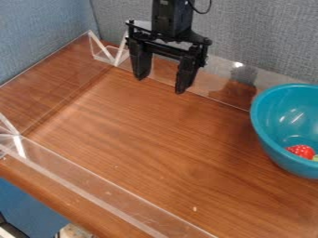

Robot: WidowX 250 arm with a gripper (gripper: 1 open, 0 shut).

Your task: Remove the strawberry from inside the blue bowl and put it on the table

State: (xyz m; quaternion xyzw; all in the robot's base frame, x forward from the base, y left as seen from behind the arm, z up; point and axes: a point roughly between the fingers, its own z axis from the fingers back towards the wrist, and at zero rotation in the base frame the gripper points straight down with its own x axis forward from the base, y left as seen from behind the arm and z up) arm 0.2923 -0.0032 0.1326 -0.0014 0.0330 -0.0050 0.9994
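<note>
At the far edge of the table [137,139], near its middle, the gripper [165,77] hangs pointing straight down, jaws spread wide, nothing between them. Two dark fingers [143,63] visible, tips clear of the wood, hovering above the surface rather than touching it.

Blue bowl [273,116] sits at the right edge of the table, partly cut off by the frame. Deep, glossy inside. Strawberry [300,151] lies at the bottom of the bowl, toward its near-right wall; small red shape, fully in view near the frame edge, its long axis running roughly left-right.

Key relation: the berry lies well apart from the gripper, off toward the right edge and nearer the front edge, and lower, down inside the bowl. Only one arm present, so reach is not a choice.

Judgement: task not yet begun; berry untouched in the bowl. The coming move likely calls for crossing to the right and forward, clearing the bowl's rim, then descending inside. Risks: fingers striking the rim or the curved wall, since the berry rests close to the wall; small berry may slip on the glossy surface.

Low clear walls [62,172] edge the table; open wood lies left of the bowl for setting down.
</note>
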